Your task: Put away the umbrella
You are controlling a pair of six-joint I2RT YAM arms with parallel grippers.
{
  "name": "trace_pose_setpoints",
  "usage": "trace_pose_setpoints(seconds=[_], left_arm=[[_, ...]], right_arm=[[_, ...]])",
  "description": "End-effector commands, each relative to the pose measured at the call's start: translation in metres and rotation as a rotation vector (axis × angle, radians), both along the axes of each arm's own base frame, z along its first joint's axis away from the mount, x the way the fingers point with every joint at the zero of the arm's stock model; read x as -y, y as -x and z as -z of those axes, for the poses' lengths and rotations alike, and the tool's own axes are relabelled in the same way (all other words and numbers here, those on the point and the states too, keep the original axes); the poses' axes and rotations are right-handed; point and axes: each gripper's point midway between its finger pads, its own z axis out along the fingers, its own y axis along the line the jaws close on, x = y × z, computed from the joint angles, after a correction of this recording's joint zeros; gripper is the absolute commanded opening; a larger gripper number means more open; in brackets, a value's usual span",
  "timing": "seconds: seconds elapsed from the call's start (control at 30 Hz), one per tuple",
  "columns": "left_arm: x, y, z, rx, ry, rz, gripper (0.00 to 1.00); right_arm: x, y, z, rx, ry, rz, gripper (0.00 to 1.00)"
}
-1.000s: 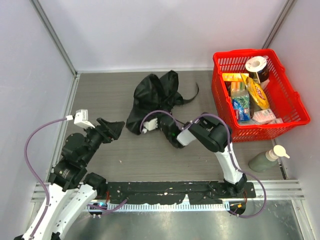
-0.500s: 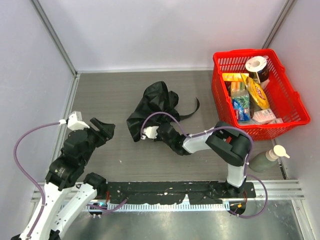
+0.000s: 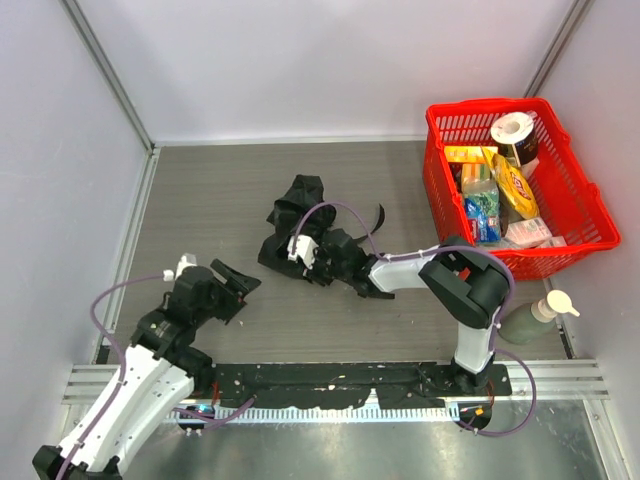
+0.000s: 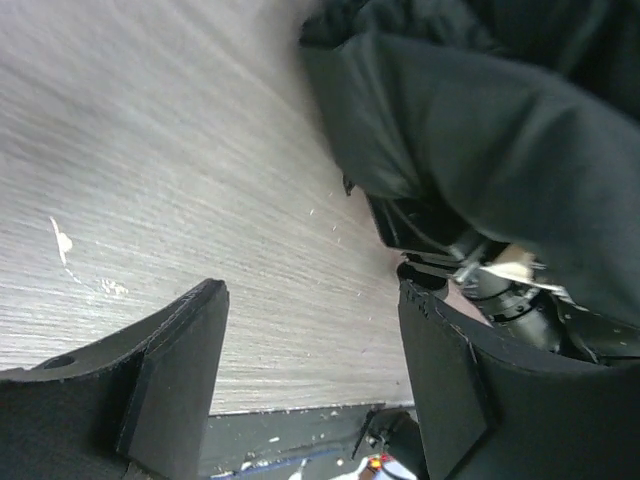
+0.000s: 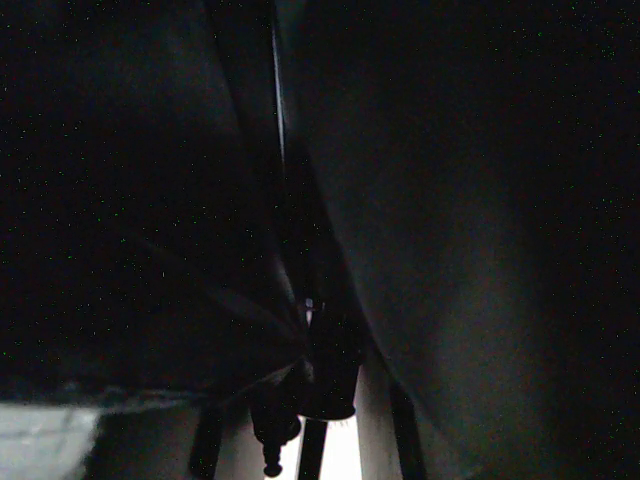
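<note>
Left gripper [image 3: 240, 282] spread and moving; the umbrella [image 3: 297, 203] lies in a crumpled heap.
Its jaws stand wide over the table [image 3: 200, 190], holding nothing, near the canopy lying mid-table. Right gripper [image 3: 318, 258] is buried in the black fabric, and it pinches part of it. Nothing looks folded, strapped or stowed yet, so most of the job seems to remain.

A red basket [image 3: 540, 262] sits at the far right corner of the worktop [image 3: 215, 200], packed with a white paper roll [image 3: 514, 128], a yellow bag [image 3: 516, 187] and what look like small cartons. A green pump bottle [image 3: 530, 320] sits just beside its near wall, by the right edge.
</note>
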Motion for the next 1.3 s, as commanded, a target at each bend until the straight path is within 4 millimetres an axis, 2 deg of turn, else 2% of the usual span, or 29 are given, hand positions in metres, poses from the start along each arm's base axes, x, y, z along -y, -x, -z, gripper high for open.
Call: trace_pose_setpoints(seconds=[0.0,0.13,0.2,0.23,0.33,0.43,0.6,0.67,0.87,1.0,1.07,1.27], left_arm=[[0.034,-0.014,-0.001,-0.007,0.267,-0.017,0.72],[0.045,-0.03,0.012,-0.006,0.359,-0.049,0.75],[0.052,-0.041,0.011,0.036,0.408,-0.042,0.86],[0.053,-0.047,0.012,0.05,0.408,-0.05,0.88],[0.05,-0.062,0.021,0.052,0.365,-0.09,0.88],[0.055,-0.076,0.025,0.05,0.368,-0.099,0.87],[0.051,-0.095,0.054,0.003,0.308,-0.171,0.82],[0.055,-0.101,0.051,0.023,0.322,-0.164,0.82],[0.047,-0.114,0.039,0.12,0.247,-0.166,0.88],[0.051,-0.118,0.042,0.108,0.264,-0.163,0.89],[0.054,-0.121,0.048,0.08,0.259,-0.163,0.96],[0.065,-0.134,0.062,0.038,0.238,-0.14,0.96]], right_arm=[[0.028,0.071,0.07,-0.375,0.13,-0.059,0.01],[0.022,0.073,0.069,-0.383,0.1,-0.068,0.01],[0.022,0.07,0.067,-0.38,0.096,-0.066,0.01],[0.02,0.07,0.065,-0.383,0.091,-0.07,0.01],[0.02,0.068,0.065,-0.402,0.081,-0.068,0.01],[0.021,0.069,0.066,-0.403,0.085,-0.067,0.01],[0.019,0.069,0.063,-0.409,0.074,-0.071,0.01],[0.019,0.069,0.063,-0.412,0.075,-0.071,0.01],[0.017,0.071,0.067,-0.436,0.08,-0.086,0.01],[0.017,0.071,0.066,-0.443,0.075,-0.089,0.01],[0.016,0.071,0.066,-0.444,0.074,-0.091,0.01],[0.014,0.073,0.064,-0.456,0.068,-0.107,0.01]])
